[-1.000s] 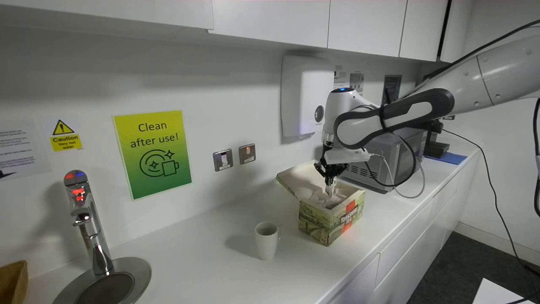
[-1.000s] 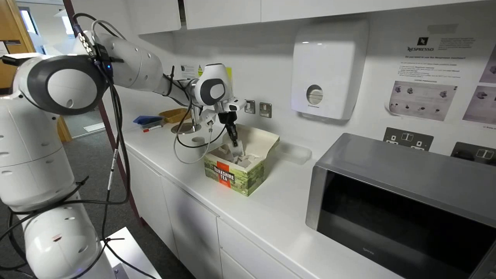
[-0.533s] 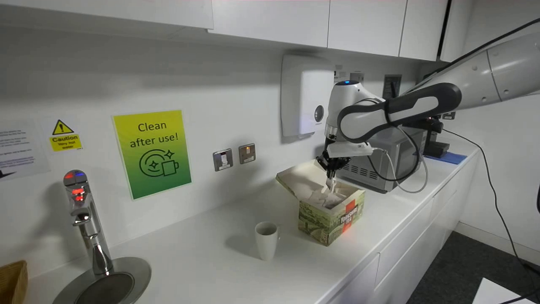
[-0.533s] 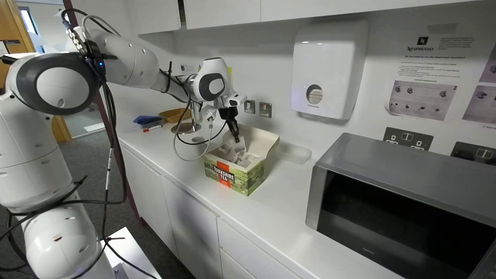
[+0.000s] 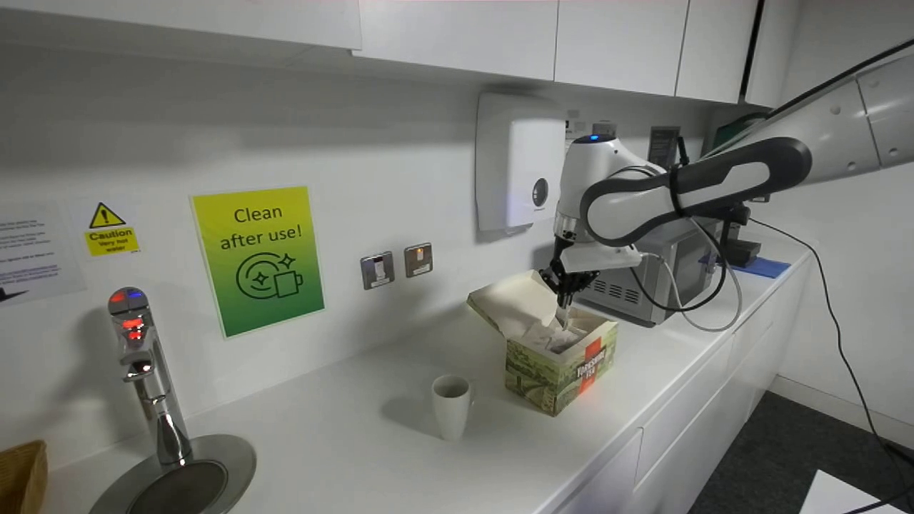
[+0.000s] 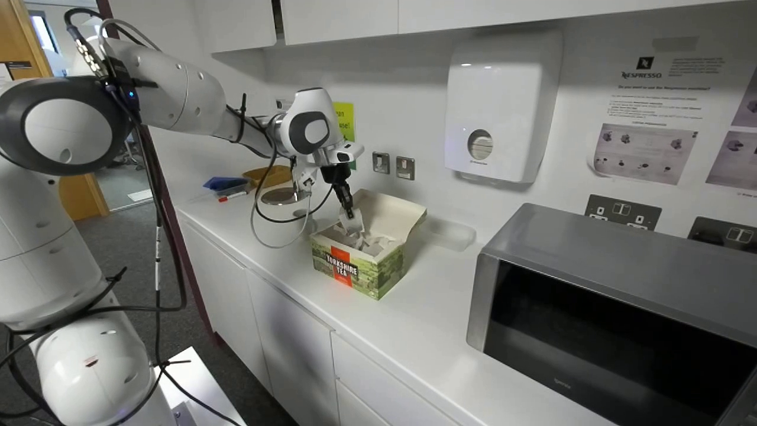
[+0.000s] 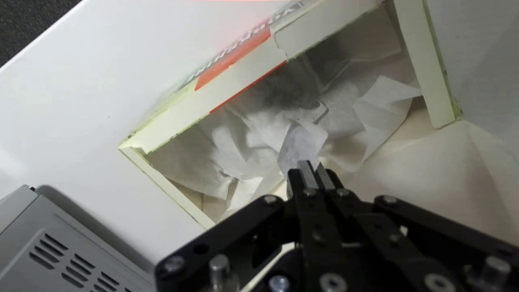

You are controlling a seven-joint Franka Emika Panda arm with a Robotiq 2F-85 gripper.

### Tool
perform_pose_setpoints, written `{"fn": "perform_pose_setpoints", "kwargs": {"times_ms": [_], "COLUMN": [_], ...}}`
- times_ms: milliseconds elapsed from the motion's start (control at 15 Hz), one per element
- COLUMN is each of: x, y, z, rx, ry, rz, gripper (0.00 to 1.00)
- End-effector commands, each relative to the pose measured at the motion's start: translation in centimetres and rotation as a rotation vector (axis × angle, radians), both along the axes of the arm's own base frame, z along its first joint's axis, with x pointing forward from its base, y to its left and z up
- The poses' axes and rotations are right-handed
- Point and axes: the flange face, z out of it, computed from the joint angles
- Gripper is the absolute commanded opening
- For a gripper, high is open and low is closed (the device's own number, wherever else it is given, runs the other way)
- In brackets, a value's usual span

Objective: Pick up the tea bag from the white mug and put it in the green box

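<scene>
1. By my reckoning the putting-in half of the job is under way: the tea bag is out of the white mug and over the green box, not yet let go. In an exterior view the mug stands upright on the counter, at eight o'clock from the box and apart from it.

2. The gripper is clenched on the bag. In the wrist view its fingertips press close together, and the bag pokes out past them toward eleven o'clock.

3. What comes next, I'd say, is a small dip toward the pile of white bags inside, then parting the fingers and lifting straight away. From here I can't tell whether the held bag's lower edge touches the pile.

4. In an exterior view the raised lid sits at three o'clock from the fingertips, so I'd worry about a swing that way brushing it. A paper bag this light might also cling to a pad.

5. As for pose, in an exterior view the arm slants in from two o'clock, and the wrist bends so the gripper drops nearly to six, well clear of the mug.
</scene>
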Motion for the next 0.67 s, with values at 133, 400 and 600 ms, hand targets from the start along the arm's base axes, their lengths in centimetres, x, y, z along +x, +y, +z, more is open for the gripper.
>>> {"fn": "perform_pose_setpoints", "kwargs": {"times_ms": [133,400,600], "x": [-1.9,-1.8,-1.8], "y": [-0.1,0.9,2.1], "z": [-2.0,-3.4,-3.7], "rx": [-0.003,-0.003,-0.004], "ry": [0.041,0.070,0.076], "rz": [-0.007,0.004,0.026], "gripper": [0.00,0.26,0.41]}}
